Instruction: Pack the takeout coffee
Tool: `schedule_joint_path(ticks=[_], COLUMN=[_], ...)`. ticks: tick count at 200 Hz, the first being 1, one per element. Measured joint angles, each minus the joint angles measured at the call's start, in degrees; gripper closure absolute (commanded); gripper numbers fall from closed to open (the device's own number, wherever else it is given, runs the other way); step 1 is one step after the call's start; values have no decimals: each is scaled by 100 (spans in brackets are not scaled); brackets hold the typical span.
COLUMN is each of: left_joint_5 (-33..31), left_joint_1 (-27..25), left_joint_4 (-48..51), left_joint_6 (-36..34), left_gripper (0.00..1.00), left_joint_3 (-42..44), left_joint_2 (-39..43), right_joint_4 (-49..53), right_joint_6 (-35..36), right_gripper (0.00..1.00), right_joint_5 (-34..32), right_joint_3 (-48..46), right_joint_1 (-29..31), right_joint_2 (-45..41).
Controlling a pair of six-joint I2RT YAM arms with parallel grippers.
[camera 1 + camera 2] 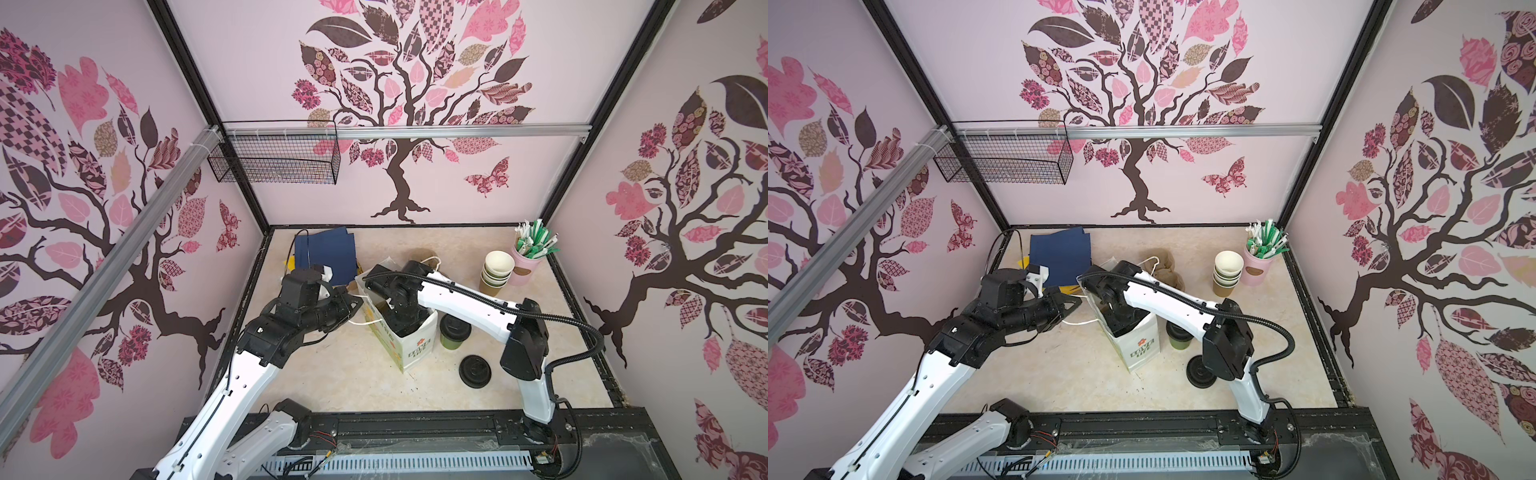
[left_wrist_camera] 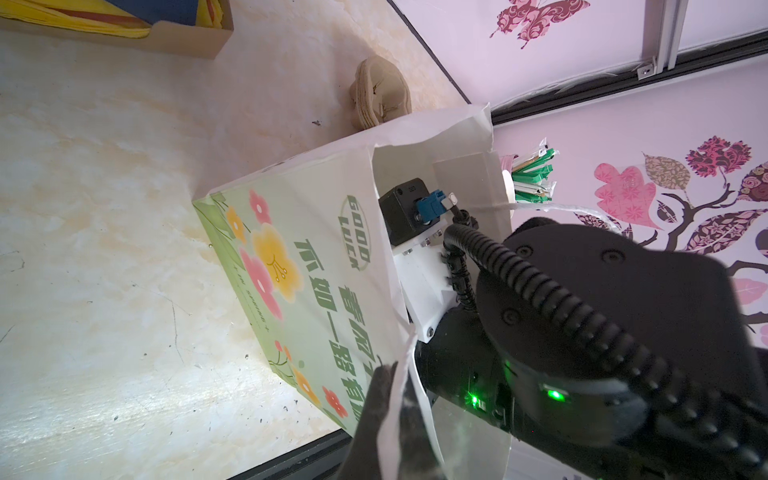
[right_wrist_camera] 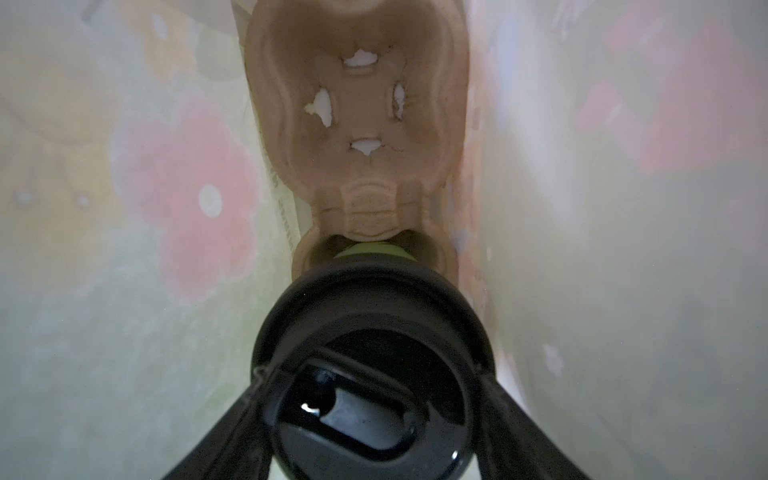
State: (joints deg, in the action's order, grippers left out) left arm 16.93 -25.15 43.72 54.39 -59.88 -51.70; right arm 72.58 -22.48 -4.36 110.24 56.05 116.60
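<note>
Lidded cup (image 3: 372,374) clamped by right gripper (image 3: 372,415) (upright, straight below wrist, over tray (image 3: 357,104) pocket); bag (image 2: 291,270) rim pinched by left gripper (image 2: 395,382).

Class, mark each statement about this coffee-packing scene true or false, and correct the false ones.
1. The left gripper pinches the rim of the paper bag. True.
2. Both lidded cups are inside the bag. False: the second lidded cup stands on the table beside the bag.
3. The right gripper is inside the bag, closed on the held lidded cup. True.
4. The far slot of the cup carrier holds a cup. False: that slot is empty.
</note>
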Motion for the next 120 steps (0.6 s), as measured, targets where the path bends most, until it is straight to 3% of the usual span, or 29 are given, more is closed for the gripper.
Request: schedule_joint_path(ticks=[120], left_joint_5=[9], left_joint_1=[0], left_joint_4=[2], left_joint_6=[0], left_gripper=[100], left_joint_3=[0], left_joint_2=[-9], right_joint_4=[-732], right_joint_6=[48], right_gripper=[45], right_joint_5=[-20], right_joint_3=[-584], right_joint_1=[-52], right_joint_2=[-212])
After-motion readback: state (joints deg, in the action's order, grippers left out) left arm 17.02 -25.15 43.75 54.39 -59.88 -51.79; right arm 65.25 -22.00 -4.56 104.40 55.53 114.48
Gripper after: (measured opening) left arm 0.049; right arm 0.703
